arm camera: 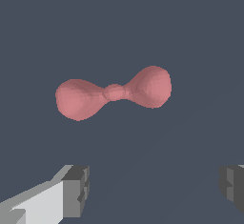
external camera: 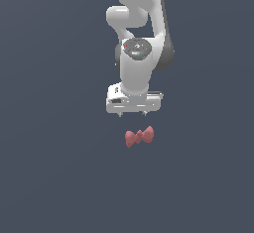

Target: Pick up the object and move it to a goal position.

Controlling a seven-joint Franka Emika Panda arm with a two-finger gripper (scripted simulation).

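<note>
The object [external camera: 139, 137] is a small matte red bow-tie piece, two flared lobes joined at a narrow waist, lying on the flat dark grey surface. In the exterior view it sits just below the gripper [external camera: 132, 113], apart from it. The wrist view shows the object [arm camera: 114, 93] whole, lying crosswise ahead of the gripper [arm camera: 155, 189]. The fingers [arm camera: 76, 189] stand wide apart with nothing between them, so the gripper is open. Their spread is narrower than the object is long.
The white arm [external camera: 139, 38] rises above the gripper toward the top of the exterior view. A plain dark grey surface [external camera: 49, 177] stretches all around. No goal marker shows.
</note>
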